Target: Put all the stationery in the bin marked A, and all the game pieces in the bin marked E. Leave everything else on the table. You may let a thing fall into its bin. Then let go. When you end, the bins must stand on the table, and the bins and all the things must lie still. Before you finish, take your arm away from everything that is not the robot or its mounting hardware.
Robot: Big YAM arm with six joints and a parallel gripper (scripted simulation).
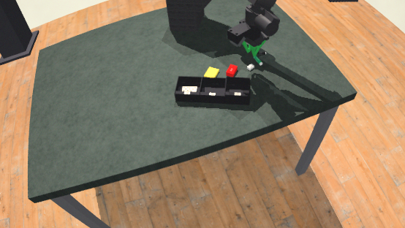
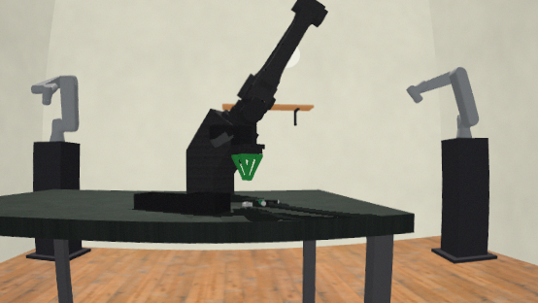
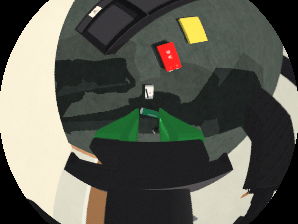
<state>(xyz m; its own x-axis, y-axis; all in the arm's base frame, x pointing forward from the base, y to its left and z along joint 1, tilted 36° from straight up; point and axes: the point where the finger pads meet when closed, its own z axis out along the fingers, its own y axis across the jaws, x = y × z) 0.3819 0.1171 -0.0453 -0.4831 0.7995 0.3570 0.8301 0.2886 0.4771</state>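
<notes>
My gripper (image 1: 254,55) (image 2: 247,179) (image 3: 148,112) is partly open and empty, above the table over a green cylinder (image 1: 259,61) (image 2: 262,203) with a pale end. A small dark thing (image 1: 264,52) (image 3: 155,129) lies beside the cylinder. A small white block (image 1: 250,67) (image 2: 247,204) (image 3: 149,91) with a dark mark lies nearer the bins. A red box (image 1: 232,70) (image 3: 169,56) and a yellow block (image 1: 211,72) (image 3: 193,30) lie behind the bins. The black bins (image 1: 213,100) (image 2: 182,203) (image 3: 111,27) stand in a row; a white dotted tile (image 1: 189,88) is in the left one. Label letters are unreadable.
The arm's dark base (image 1: 186,16) (image 2: 209,167) stands at the back of the table (image 1: 110,120) (image 2: 316,230). The bins' walls rise beside the red and yellow things. The arm's shadow darkens the table around the cylinder. Two grey arms stand on pedestals beyond the table.
</notes>
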